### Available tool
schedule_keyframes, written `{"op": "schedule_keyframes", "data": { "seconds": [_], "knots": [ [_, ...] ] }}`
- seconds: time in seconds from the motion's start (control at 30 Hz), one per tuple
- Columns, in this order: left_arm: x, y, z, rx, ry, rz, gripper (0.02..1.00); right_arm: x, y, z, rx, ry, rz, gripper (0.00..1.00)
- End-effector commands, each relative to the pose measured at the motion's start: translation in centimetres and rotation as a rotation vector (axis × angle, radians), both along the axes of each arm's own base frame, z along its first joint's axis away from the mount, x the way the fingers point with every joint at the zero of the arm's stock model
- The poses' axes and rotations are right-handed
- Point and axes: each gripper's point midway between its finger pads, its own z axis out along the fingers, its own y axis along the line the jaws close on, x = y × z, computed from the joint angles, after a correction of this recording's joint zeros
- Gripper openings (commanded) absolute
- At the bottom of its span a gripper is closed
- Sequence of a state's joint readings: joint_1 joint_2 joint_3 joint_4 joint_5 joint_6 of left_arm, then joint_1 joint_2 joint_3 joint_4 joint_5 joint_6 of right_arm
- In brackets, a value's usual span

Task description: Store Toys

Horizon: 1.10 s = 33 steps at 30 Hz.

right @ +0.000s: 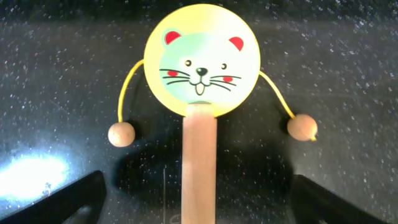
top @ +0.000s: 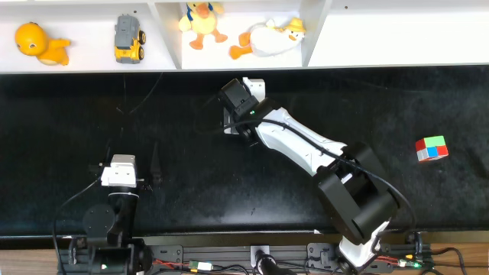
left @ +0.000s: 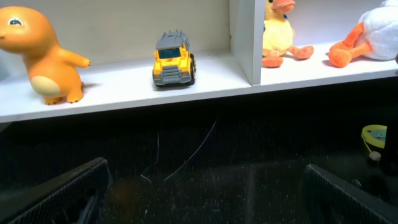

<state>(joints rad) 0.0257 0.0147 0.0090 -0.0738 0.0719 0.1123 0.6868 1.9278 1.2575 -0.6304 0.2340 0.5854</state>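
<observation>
A rattle drum [right: 202, 62] with a yellow rim, a green cat face, a wooden handle [right: 198, 162] and two beads on strings lies flat on the black table. My right gripper [right: 199, 208] hangs open right above it, one finger on each side of the handle and not touching it. In the top view the right gripper [top: 238, 122] is at the table's far middle, just in front of the shelf. My left gripper [left: 205, 196] stands open and empty near the front left [top: 130, 151], facing the shelf. The rattle [left: 374, 135] shows at the edge of the left wrist view.
A white shelf [top: 244, 67] runs along the back. It holds an orange dinosaur [top: 40, 42], a yellow truck [top: 128, 38], a yellow duck plush [top: 202, 23] and a white duck plush [top: 267, 38]. A colour cube [top: 432, 148] lies at the right on the table.
</observation>
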Motion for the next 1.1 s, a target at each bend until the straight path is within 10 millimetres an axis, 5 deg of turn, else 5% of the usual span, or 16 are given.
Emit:
{"op": "schedule_keyframes", "data": {
  "seconds": [0.03, 0.23, 0.4, 0.7, 0.9, 1.1],
  "knots": [
    [-0.1, -0.3, 0.1, 0.014, -0.009, -0.017, 0.998, 0.4, 0.4, -0.6, 0.016, 0.017, 0.0, 0.649],
    [-0.1, -0.3, 0.1, 0.014, -0.009, -0.017, 0.998, 0.4, 0.4, -0.6, 0.013, 0.016, 0.007, 0.279],
    [-0.1, -0.3, 0.1, 0.014, -0.009, -0.017, 0.998, 0.3, 0.4, -0.6, 0.013, 0.017, 0.007, 0.064],
    [-0.1, -0.3, 0.1, 0.014, -0.009, -0.017, 0.998, -0.8, -0.5, 1.0, -0.007, 0.023, 0.032, 0.045],
    [-0.1, -0.3, 0.1, 0.014, -0.009, -0.017, 0.998, -4.6, -5.5, 3.1, -0.042, -0.011, 0.005, 0.042],
    [-0.1, -0.3, 0.1, 0.014, -0.009, -0.017, 0.998, -8.1, -13.8, 6.7, 0.004, -0.067, -0.121, 0.045]
  ]
}}
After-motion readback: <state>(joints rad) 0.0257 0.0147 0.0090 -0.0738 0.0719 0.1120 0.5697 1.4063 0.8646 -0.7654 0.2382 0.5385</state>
